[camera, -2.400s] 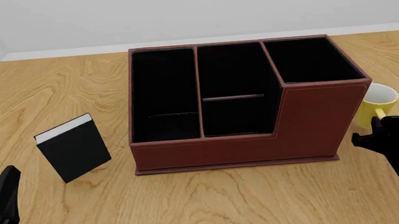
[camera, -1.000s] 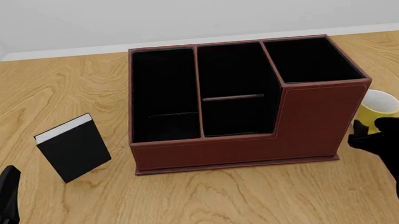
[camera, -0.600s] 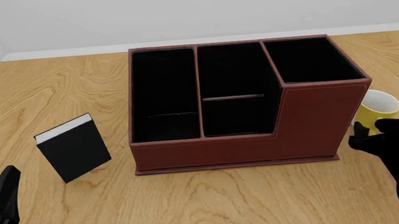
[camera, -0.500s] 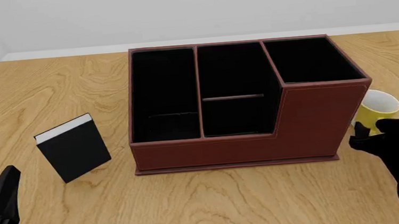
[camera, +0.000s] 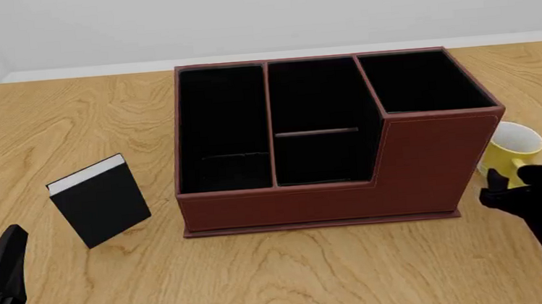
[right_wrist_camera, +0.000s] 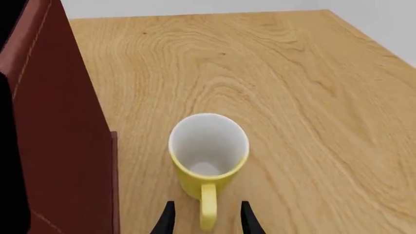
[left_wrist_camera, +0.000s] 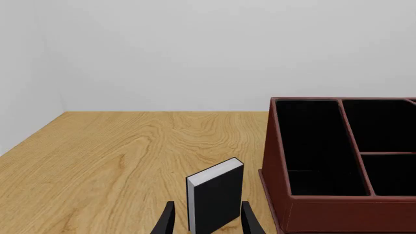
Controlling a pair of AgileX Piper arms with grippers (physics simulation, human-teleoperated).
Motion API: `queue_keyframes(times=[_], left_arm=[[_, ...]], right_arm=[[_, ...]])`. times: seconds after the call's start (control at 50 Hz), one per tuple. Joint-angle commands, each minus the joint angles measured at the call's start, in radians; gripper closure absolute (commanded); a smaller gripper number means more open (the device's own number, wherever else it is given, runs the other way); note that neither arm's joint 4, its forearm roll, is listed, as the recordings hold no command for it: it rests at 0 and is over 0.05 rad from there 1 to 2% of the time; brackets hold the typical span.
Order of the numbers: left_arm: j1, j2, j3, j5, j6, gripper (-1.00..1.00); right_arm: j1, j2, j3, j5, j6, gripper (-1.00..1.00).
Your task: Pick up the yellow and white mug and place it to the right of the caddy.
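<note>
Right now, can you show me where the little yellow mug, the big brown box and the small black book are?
small yellow and white mug (right_wrist_camera: 208,146): right wrist view, white inside wall.
large reddish-brown leather-look box (camera: 427,165): front view, tall corner's front face.
small black white-edged book (camera: 103,205): front view, black cover.

We see the right gripper (camera: 502,186) has drawn back a little toward the near right edge of the front view compared with half a second ago. More of the yellow and white mug (camera: 511,147) shows now, standing upright on the table again after its slight lift and tilt a second ago.
</note>
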Motion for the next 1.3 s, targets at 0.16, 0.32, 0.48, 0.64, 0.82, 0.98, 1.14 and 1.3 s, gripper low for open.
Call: queue_keyframes(times=[0.16, 0.32, 0.48, 0.64, 0.82, 0.98, 1.14, 1.3], left_arm=[[0.000, 0.000, 0.000, 0.000, 0.000, -1.00], [0.000, 0.000, 0.000, 0.000, 0.000, -1.00], [0.000, 0.000, 0.000, 0.000, 0.000, -1.00], [0.000, 0.000, 0.000, 0.000, 0.000, -1.00], [0.000, 0.000, 0.000, 0.000, 0.000, -1.00], [0.000, 0.000, 0.000, 0.000, 0.000, -1.00], [0.000, 0.000, 0.000, 0.000, 0.000, -1.00], [0.000, 0.000, 0.000, 0.000, 0.000, -1.00]], right_arm=[[-0.008, -0.091, 0.077, 0.000, -0.008, -1.00], [-0.014, -0.149, 0.124, 0.000, -0.010, -1.00], [-0.014, -0.205, 0.166, 0.000, -0.017, -1.00], [-0.015, -0.296, 0.226, 0.000, -0.032, -1.00], [-0.010, -0.351, 0.257, 0.000, -0.028, -1.00], [-0.003, -0.395, 0.258, 0.000, -0.027, -1.00], [0.000, -0.437, 0.258, 0.000, -0.030, -1.00], [0.013, -0.476, 0.258, 0.000, -0.038, -1.00]])
